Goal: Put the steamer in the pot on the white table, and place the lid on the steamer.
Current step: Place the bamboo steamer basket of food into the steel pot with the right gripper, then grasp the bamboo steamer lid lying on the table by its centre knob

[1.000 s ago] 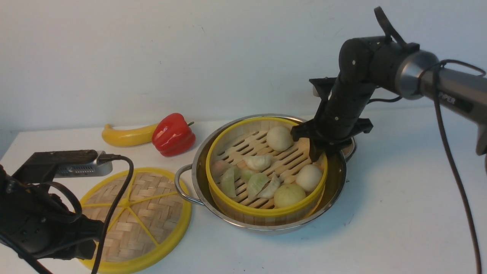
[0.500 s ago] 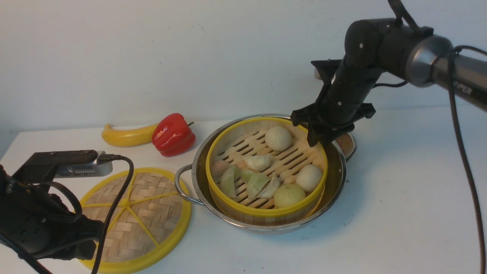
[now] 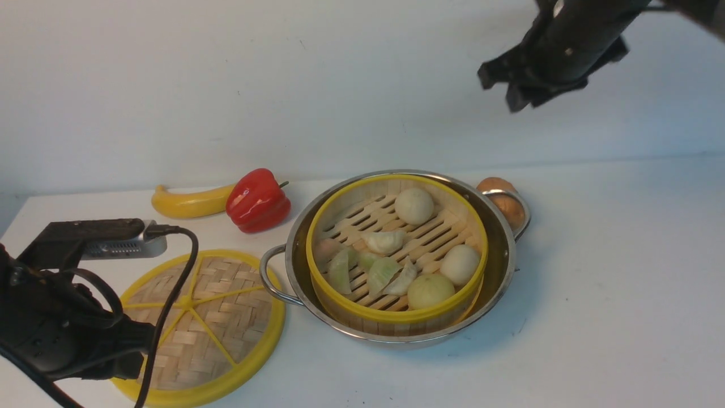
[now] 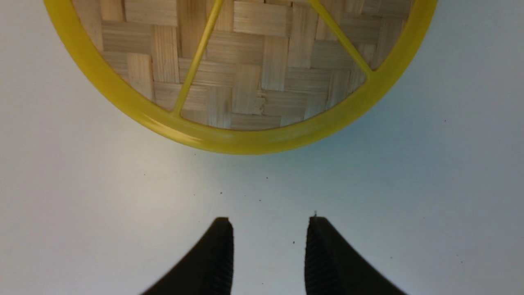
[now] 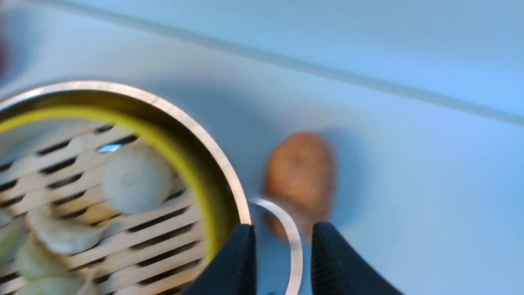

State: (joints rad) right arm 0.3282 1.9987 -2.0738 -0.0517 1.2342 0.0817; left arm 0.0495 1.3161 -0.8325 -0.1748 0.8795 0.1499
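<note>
Lower left of the front frame: left gripper [image 4: 268,221], jaws parted and empty, over the white table [image 3: 595,294] just short of the lid [image 3: 198,323], flat on the table. Middle left: banana [image 3: 190,203] beside red pepper [image 3: 257,199]. Centre: steamer [image 3: 396,314] seated inside the pot [image 3: 501,266], uncovered. Upper right corner: right gripper [image 3: 501,90], high above the pot, jaws apart, holding nothing

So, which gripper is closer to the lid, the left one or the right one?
Left. The left gripper hovers open just off the rim of the lid, not touching it. The right gripper is high above the far side of the pot, far from the lid.
</note>
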